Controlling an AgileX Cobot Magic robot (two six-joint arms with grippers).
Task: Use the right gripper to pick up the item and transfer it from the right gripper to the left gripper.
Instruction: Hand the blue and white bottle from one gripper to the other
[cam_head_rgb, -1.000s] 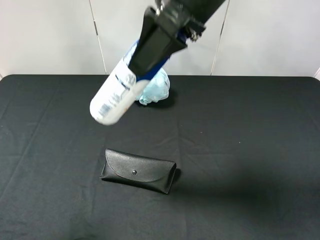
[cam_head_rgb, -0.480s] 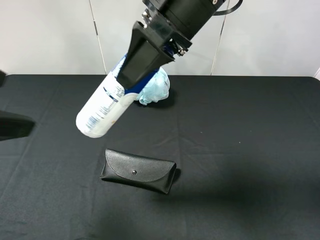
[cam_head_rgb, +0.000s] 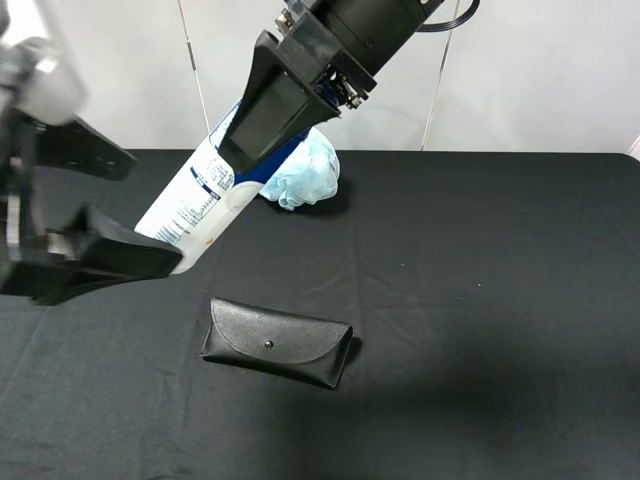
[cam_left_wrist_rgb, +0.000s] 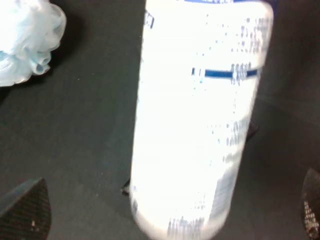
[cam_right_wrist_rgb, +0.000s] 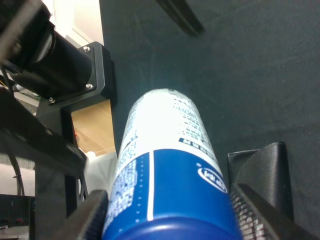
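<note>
Black cloth, faintly creased, covers the surface (cam_head_rgb: 480, 300), with pale wall panels (cam_head_rgb: 540, 70) behind its far edge. My right claw (cam_head_rgb: 248, 150) is clamped on the bottle (cam_head_rgb: 190, 215). Its wide flat black fingers (cam_right_wrist_rgb: 260, 190) press the blue upper part from both sides, and the smooth white cylinder juts out past them, printed with fine text and a thin blue band. The bottle hangs in the air over the left half of the surface, tilted, with the gripped end high and the rounded base low, toward the left edge.

My left claw (cam_head_rgb: 155, 215) is spread wide around that base. One black finger lies above it and one below in the high view. From the left wrist, the two dark woven-textured fingertips (cam_left_wrist_rgb: 25, 210) sit well out on either side of the glossy body (cam_left_wrist_rgb: 195, 130) without touching it. The right wrist view shows that claw's blurred black fingers at the left and top.

Farther out, a pale blue mesh pouf (cam_head_rgb: 305, 170), ruffled and rounded, rests near the far edge, left of the middle. A flat black glasses case (cam_head_rgb: 278, 342) of grained leather-like material, with a curved flap and one snap button, lies left of centre toward the near edge.
</note>
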